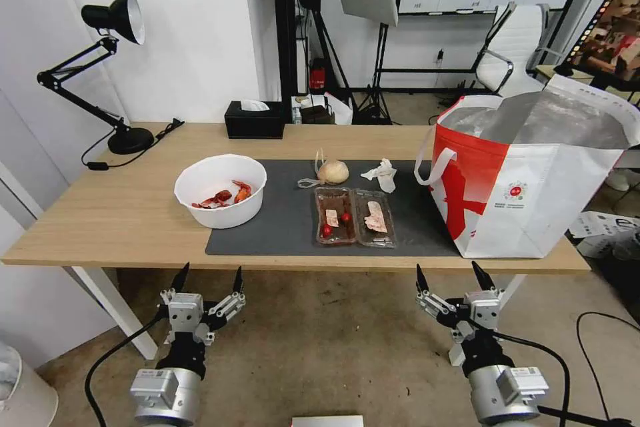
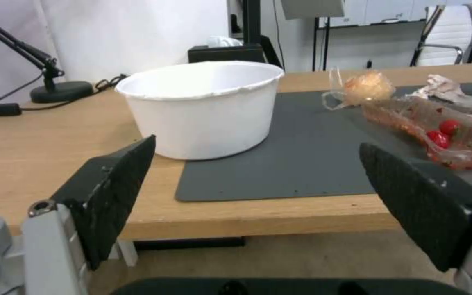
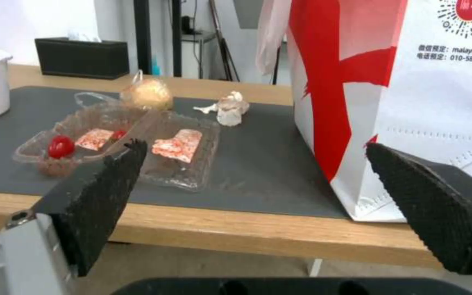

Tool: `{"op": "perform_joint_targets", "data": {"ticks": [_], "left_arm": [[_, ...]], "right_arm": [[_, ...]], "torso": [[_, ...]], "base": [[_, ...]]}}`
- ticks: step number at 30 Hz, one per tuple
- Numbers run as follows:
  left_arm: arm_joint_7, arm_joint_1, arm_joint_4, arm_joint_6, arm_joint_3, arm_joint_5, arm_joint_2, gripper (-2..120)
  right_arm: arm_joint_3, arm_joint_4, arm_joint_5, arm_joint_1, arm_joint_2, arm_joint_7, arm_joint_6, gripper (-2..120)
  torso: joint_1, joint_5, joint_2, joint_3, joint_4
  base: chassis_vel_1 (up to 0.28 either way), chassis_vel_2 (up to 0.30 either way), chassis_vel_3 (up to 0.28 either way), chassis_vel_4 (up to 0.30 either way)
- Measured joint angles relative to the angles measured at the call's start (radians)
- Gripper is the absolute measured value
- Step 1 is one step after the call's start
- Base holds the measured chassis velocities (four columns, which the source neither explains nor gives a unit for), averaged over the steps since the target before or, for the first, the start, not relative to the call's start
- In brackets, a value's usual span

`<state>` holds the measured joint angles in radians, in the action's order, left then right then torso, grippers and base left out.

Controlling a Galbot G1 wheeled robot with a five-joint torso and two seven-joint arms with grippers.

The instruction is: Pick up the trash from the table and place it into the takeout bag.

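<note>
From the head camera, the left hand [image 1: 208, 279] and right hand [image 1: 453, 275] hang spread wide and empty just short of the table [image 1: 120, 213]. On its mat [image 1: 287, 227] lie the bowl [image 1: 221, 190], tray [image 1: 355, 216], bun [image 1: 333, 172] and tissue [image 1: 382, 173], with the bag [image 1: 533, 180] at the right end.

The left wrist camera faces the bowl [image 2: 203, 108].

The right wrist camera faces the tray [image 3: 121, 141] beside the bag [image 3: 400, 94].

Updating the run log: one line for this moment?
left claw open, off table | right claw open, off table | trash untouched | takeout bag open
</note>
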<state>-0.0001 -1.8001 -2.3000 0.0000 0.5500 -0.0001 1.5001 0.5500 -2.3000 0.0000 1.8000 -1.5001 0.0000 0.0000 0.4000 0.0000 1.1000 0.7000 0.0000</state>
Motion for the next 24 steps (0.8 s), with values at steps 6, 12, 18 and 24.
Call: {"op": "perform_joint_targets", "data": {"ticks": [6,12,18,24], "left_arm": [[0.000,0.000,0.000,0.000,0.000,0.000,0.000,100],[0.000,0.000,0.000,0.000,0.000,0.000,0.000,100],[-0.023,0.040,0.009,0.003,-0.016,-0.019,-0.021,100],[-0.100,0.181,0.043,0.023,-0.078,-0.084,-0.095,100]], "right_arm": [[0.000,0.000,0.000,0.000,0.000,0.000,0.000,100],[0.000,0.000,0.000,0.000,0.000,0.000,0.000,100],[0.005,0.006,0.032,-0.035,0.041,0.010,-0.015,100],[0.029,0.033,0.155,-0.171,0.188,0.051,-0.081,100]], "torso": [[0.000,0.0000,0.000,0.000,0.0000],[0.000,0.0000,0.000,0.000,0.0000],[0.000,0.0001,0.000,0.000,0.0000],[0.000,0.0002,0.000,0.000,0.0000]], "base": [[0.000,0.000,0.000,0.000],[0.000,0.000,0.000,0.000],[0.000,0.000,0.000,0.000],[0.000,0.000,0.000,0.000]]}}
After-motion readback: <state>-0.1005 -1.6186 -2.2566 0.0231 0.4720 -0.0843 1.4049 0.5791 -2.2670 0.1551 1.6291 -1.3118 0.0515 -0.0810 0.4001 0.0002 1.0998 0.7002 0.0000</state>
